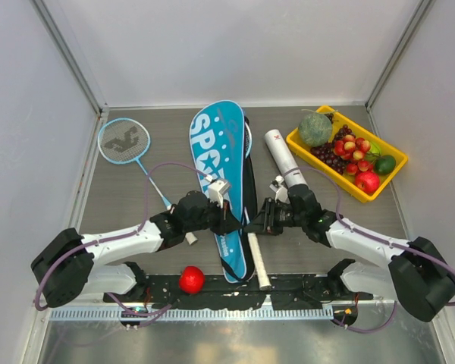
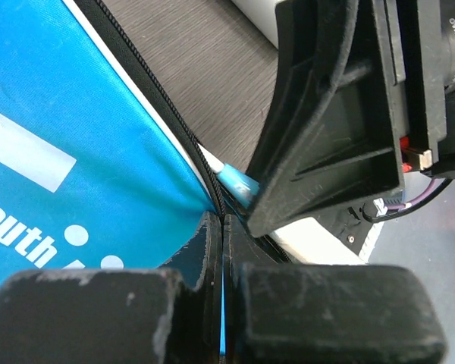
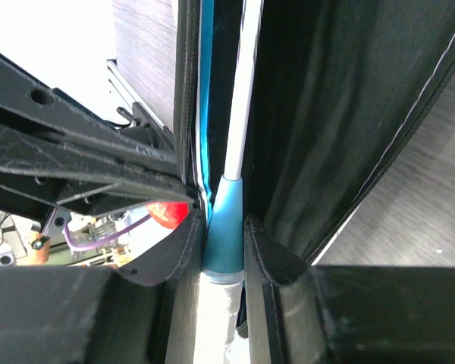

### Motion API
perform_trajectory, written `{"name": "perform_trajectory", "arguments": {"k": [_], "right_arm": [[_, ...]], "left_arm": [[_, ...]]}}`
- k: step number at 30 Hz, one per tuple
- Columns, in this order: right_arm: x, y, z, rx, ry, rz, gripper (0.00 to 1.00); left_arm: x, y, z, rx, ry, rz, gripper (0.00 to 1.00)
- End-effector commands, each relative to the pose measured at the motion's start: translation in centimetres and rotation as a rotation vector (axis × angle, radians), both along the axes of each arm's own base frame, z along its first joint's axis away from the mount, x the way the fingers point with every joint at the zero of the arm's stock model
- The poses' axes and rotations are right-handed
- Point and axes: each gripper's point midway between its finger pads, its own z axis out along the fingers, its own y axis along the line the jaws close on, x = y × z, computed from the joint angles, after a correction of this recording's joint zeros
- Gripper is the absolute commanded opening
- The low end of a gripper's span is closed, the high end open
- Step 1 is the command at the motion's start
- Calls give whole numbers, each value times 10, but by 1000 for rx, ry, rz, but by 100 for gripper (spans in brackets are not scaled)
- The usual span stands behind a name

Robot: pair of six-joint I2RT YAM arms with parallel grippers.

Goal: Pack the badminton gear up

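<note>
Currently one racket [image 3: 239,114] lies partly inside the blue cover [image 1: 216,152] in the middle of the counter [image 1: 114,206]. The right end effector [image 3: 224,231] is clamped narrowly on its light-blue cone, and the left end effector [image 2: 221,227] is pinched fully closed on the cover's edge. If that fabric slips, the frame could snag the zip. Counted: two rackets, the other racket [image 1: 125,142] lying apart; one cover, one white tube [image 1: 284,155], one fruit tray [image 1: 398,161], one red ball [image 1: 191,279]; no shuttlecocks visible.

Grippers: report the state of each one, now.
Left gripper: shut, pinching the edge of the blue racket cover.
Right gripper: closed on the racket, at the light-blue cone above its handle.
</note>
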Motion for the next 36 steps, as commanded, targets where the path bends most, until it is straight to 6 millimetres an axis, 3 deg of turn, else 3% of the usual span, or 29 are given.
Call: {"name": "perform_trajectory", "arguments": {"k": [1,8,19,31,36], "right_arm": [[43,10,32,25,-216,-52,5],[72,11,16,-11,-208,-181,5],[109,9,3,-29,-208,-345,5],[126,21,-16,-42,-179,-403,6],[124,37,-16,-45,-180,-414,13]], "left_arm": [[0,-16,36,-121,-59,-55,0],[-7,-25,47,-238,16,-47,0],[-7,-23,32,-251,79,-6,0],[3,-16,29,-255,76,78,0],[6,-14,26,-256,75,107,0]]}}
